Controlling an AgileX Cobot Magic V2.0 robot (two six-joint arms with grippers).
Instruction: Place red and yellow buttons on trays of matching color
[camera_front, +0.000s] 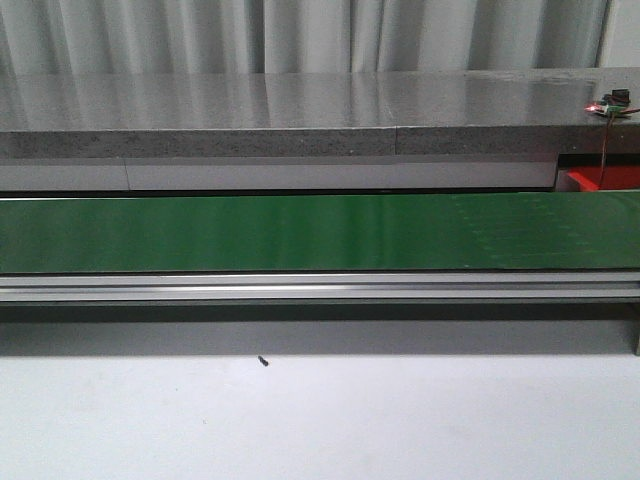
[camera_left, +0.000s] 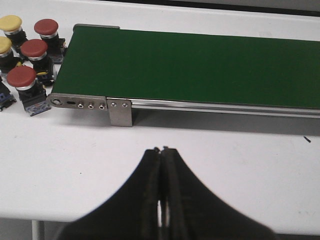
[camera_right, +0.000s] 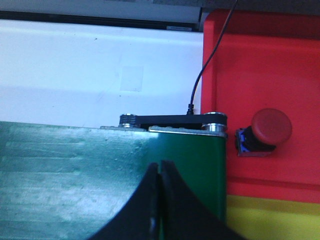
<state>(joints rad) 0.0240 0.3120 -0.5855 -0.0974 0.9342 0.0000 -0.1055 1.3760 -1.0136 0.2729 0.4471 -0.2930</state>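
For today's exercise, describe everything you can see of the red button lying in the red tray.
The red mushroom-head push button has a domed, glossy red plastic cap and a blue-and-black body. It lies on its side on the floor of the bright red plastic tray, just past the end of the green conveyor belt. Nothing grips it; the right gripper hangs shut over the belt.
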